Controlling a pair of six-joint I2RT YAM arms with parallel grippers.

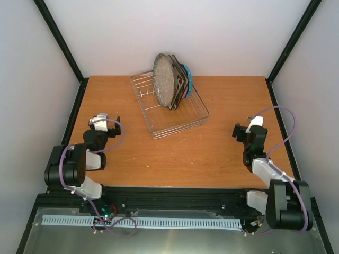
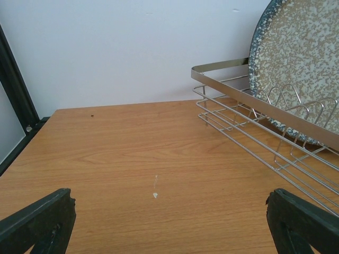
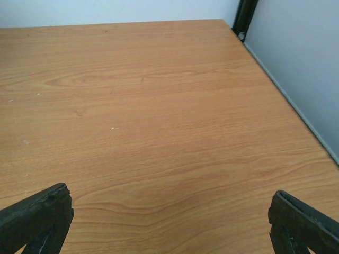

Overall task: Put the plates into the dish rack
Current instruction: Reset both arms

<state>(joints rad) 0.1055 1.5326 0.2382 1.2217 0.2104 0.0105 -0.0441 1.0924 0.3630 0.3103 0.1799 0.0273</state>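
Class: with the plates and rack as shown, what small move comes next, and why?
Probably just stop: the round grey speckled plate, square dark-rimmed plates and blue plate stand in the silver wire dish rack, none on the wooden table; left gripper and right gripper are open, empty.

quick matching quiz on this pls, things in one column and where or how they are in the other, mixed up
Things:
1 speckled plate
2 blue plate
3 dish rack
4 right arm

Places or states:
a jaws open, holding nothing
b left end of the row of plates
c flat on the table, turned askew
d right end of the row, mostly hidden

Pairs: 1-b, 2-d, 3-c, 4-a
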